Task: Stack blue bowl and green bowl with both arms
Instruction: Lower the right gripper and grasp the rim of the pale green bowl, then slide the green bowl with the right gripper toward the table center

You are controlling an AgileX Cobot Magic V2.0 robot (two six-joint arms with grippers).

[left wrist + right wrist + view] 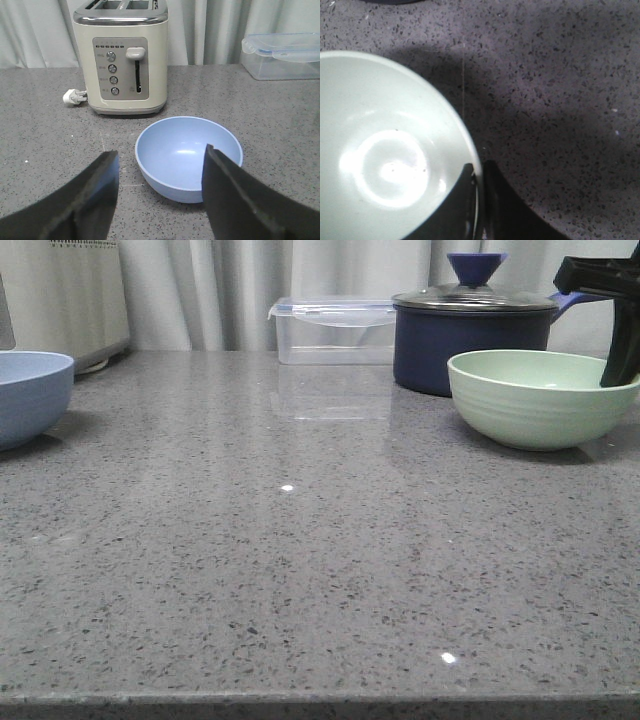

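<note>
The green bowl (538,396) stands on the counter at the right of the front view. My right gripper (622,368) is shut on its right rim, one finger inside and one outside. In the right wrist view the green bowl (380,150) fills the left half, with the gripper (479,172) pinching its rim. The blue bowl (30,392) stands at the far left edge of the front view. In the left wrist view the blue bowl (187,156) lies just beyond my open left gripper (160,167), which is empty and short of the bowl.
A dark navy lidded saucepan (470,335) stands right behind the green bowl. A clear plastic lidded box (335,330) is at the back middle. A cream toaster (122,55) with its plug (74,96) stands behind the blue bowl. Grey curtains hang behind.
</note>
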